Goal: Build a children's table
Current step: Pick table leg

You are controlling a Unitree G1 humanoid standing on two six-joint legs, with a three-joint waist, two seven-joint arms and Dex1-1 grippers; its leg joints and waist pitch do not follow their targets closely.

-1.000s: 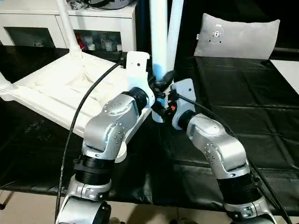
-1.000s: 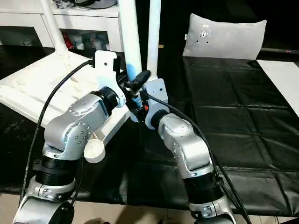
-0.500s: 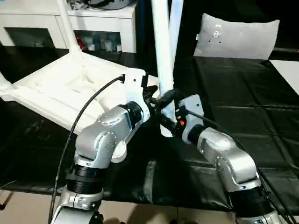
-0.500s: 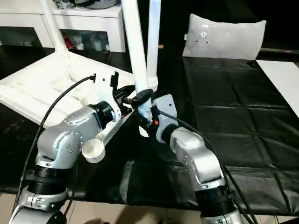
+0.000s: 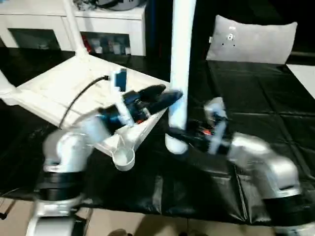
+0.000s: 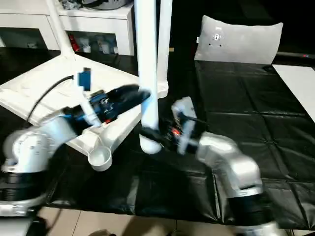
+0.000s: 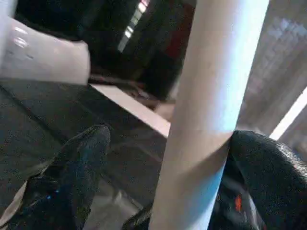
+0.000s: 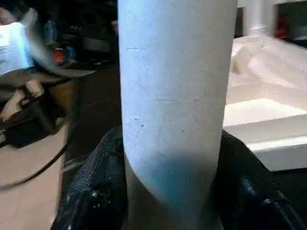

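Right claw (image 5: 173,133): clamped low on upright loose leg (image 5: 181,73), foot hanging clear above black counter (image 5: 256,98) beside upturned tabletop (image 5: 64,88). Left claw (image 5: 165,96): released, fingers spread beside leg. Handling: keep leg vertical, carry to empty corner socket (image 5: 124,158), press straight down.

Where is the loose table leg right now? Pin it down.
In the left eye view the table leg is held upright at centre, clamped near its base by the right gripper, just right of the upturned tabletop and its empty near corner socket.
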